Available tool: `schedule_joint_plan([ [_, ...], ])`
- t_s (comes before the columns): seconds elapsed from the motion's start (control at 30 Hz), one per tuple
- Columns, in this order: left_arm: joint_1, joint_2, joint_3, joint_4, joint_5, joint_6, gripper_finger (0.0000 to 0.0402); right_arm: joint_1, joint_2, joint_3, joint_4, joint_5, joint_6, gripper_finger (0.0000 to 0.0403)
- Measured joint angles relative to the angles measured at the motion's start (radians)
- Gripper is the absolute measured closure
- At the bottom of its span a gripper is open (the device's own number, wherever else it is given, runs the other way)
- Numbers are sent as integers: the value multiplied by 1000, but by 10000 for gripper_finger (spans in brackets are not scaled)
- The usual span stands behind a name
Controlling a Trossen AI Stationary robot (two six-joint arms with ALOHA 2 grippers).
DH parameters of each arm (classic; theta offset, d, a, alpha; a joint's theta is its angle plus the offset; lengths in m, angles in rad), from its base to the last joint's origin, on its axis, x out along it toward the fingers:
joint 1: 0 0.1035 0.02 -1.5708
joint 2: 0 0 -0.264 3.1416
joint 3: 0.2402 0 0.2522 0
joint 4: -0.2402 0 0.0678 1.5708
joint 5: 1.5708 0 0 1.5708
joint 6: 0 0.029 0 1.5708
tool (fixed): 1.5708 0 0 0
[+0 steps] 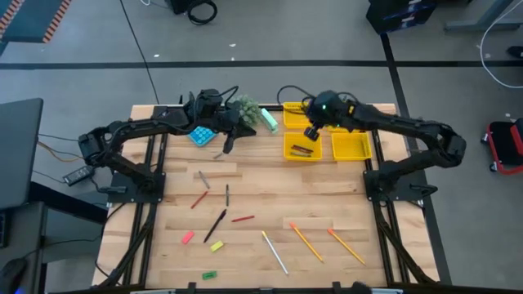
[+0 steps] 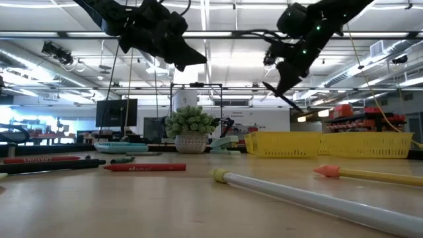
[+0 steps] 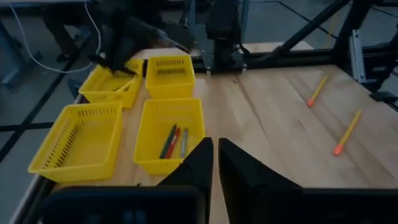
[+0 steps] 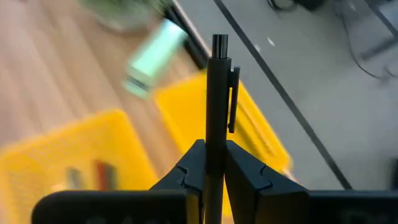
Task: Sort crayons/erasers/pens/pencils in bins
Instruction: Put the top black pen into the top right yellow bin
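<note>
The right gripper (image 1: 311, 133) hangs above the bins (image 1: 302, 148) at the table's far side, its fingers (image 4: 189, 171) pinching a dark pen (image 4: 217, 99) that points out past them over a yellow bin wall. The left gripper (image 1: 228, 142) is raised over the table's far middle, near a blue calculator (image 1: 202, 135) and a small potted plant (image 2: 191, 129), its fingers (image 3: 199, 165) close together with only a thin gap and nothing between them. In one bin lie three sticks (image 3: 174, 142), green, red and grey. On the pale wooden table (image 1: 270, 192) are scattered red crayons (image 1: 243, 219), more dark pens (image 1: 215, 224), orange pencils (image 1: 306, 242), one whitish pencil (image 1: 274, 251), and the pink (image 1: 187, 238), yellow (image 1: 216, 246) and green (image 1: 209, 275) erasers along the near edge. Beyond the table is a workshop hall with ceiling strip lights, monitors and shelving. A pale green stapler (image 1: 269, 120) lies beside the plant.
</note>
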Motion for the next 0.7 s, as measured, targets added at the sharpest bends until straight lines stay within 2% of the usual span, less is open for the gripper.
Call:
schedule_joint_plan([
  [0.17, -8, -1, 0, 2, -1, -1, 380, -151, 0, 1, -75, 8, -85, 354],
  [0.37, -9, -1, 0, -30, -1, 12, 383, -290, 0, 1, -162, 8, -68, 354],
  [0.5, -9, -1, 0, -65, -1, 22, 383, -338, 0, 1, -182, 10, -60, 353],
  [0.7, -9, -1, 0, -93, -1, 32, 389, -383, 8, -64, -178, 9, -139, 353],
])
